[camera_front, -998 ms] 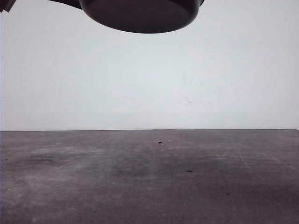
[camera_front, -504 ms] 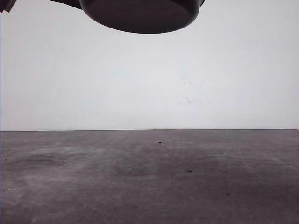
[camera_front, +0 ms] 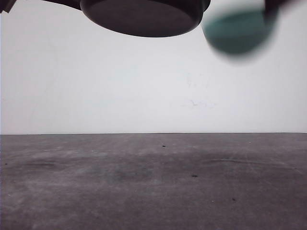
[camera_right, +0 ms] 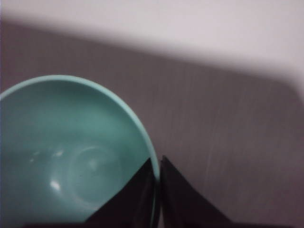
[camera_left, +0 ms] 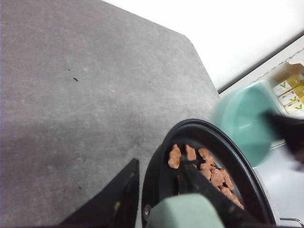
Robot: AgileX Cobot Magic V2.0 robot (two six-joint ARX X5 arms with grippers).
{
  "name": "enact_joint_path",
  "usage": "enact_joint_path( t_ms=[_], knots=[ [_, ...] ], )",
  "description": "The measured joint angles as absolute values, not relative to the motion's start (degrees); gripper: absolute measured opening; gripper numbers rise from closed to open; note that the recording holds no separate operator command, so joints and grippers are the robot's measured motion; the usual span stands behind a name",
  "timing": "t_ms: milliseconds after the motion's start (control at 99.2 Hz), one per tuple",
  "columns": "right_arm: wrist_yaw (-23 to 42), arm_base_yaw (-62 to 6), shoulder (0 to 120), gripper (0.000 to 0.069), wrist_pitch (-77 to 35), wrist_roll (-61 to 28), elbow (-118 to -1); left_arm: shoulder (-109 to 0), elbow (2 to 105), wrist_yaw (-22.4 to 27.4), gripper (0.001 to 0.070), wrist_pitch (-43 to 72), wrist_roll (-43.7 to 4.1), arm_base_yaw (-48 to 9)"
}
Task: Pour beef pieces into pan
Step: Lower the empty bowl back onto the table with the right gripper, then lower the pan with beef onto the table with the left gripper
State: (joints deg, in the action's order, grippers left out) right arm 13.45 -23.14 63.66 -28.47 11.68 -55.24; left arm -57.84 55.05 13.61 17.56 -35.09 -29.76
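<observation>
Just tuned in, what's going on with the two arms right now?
The left gripper holds the pan by its mint-green handle, up off the table. The beef pieces already lie in the pan. The right gripper is clamped on the rim of the teal bowl, which looks empty and is blurred beside the pan in the front view.

White wall (camera_front: 144, 86) — grey (scuffed) table (camera_front: 144, 182)

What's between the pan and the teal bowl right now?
Nothing: in the front view a bare sliver of white wall separates the pan from the blurred teal bowl.
</observation>
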Motion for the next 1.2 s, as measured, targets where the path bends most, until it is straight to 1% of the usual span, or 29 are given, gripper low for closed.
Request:
enact_joint_path(
  t_ms=[50, 91, 121, 171, 292, 554, 756, 786, 816, 847, 927, 968, 998, 1048, 1119, 1169, 1189, 1199],
  knots=[
    [5.96, -18.46, 66.61, 0.0012, -28.75, 14.41, -52.88, -57.84, 55.05, 13.61, 0.0122, 17.37, -35.05, -29.74],
    [1.23, -15.53, 68.86, 0.0012, -29.12, 16.08, -51.29, -57.84, 55.05, 13.61, 0.0122, 17.21, -34.87, -29.76],
    [-1.54, -13.67, 70.67, 0.0012, -29.41, 17.10, -50.24, -57.84, 55.05, 13.63, 0.0122, 17.10, -34.46, -29.74],
    [-3.42, -12.12, 72.97, 0.0012, -29.93, 18.00, -49.56, -57.84, 55.05, 13.58, 0.0122, 17.08, -33.91, -29.76],
    [-4.49, -11.70, 76.77, 0.0012, -29.30, 18.00, -49.50, -57.84, 55.05, 13.63, 0.0122, 17.37, -33.61, -29.76],
    [-4.49, -12.78, 83.07, 0.0012, -30.11, 17.12, -49.54, -57.84, 55.05, 13.63, 0.0122, 18.24, -33.56, -29.76],
    [-4.43, -12.99, 83.59, 0.0019, -29.93, 16.69, -49.84, -57.84, 55.05, 13.63, 0.0122, 18.48, -33.41, -29.76],
    [-4.16, -13.06, 83.59, 0.0044, -29.95, 16.53, -49.84, -57.84, 55.05, 13.61, 0.0122, 18.46, -33.39, -29.74],
    [-3.68, -13.10, 83.59, 0.0098, -29.98, 16.36, -49.84, -57.84, 55.05, 13.56, 0.0122, 18.44, -33.23, -29.74],
    [-3.36, -13.13, 83.37, 0.0179, -29.98, 16.27, -49.84, -57.84, 55.05, 13.43, 0.0122, 18.44, -33.06, -29.76],
    [-3.27, -13.13, 81.25, 0.0424, -30.00, 16.10, -49.84, -57.84, 55.05, 12.23, 0.0121, 18.41, -32.67, -29.76],
    [-3.27, -13.13, 79.53, 0.0523, -30.00, 15.90, -49.84, -57.89, 55.05, 11.09, 0.0121, 18.24, -32.53, -29.76],
    [-3.27, -13.13, 78.00, 0.0572, -30.00, 15.75, -49.87, -58.04, 55.05, 10.11, 0.0121, 18.09, -32.47, -29.76],
    [-3.27, -13.13, 75.33, 0.0617, -30.11, 15.31, -50.19, -58.59, 55.05, 8.78, 0.0121, 17.65, -32.42, -29.63],
    [-3.40, -13.10, 71.26, 0.0643, -30.26, 15.09, -51.27, -59.99, 55.05, 8.56, 0.0121, 16.86, -32.36, -28.80],
    [-4.54, -13.13, 67.83, 0.0642, -30.63, 15.03, -52.29, -61.36, 55.05, 8.54, 0.0121, 16.08, -32.36, -28.10],
    [-5.19, -13.15, 66.32, 0.0629, -30.74, 15.05, -52.64, -62.00, 55.05, 8.54, 0.0121, 15.59, -32.34, -27.77],
    [-5.72, -13.21, 65.12, 0.0610, -30.87, 15.05, -52.93, -62.33, 55.05, 8.51, 0.0121, 15.35, -32.32, -27.64]
  ],
)
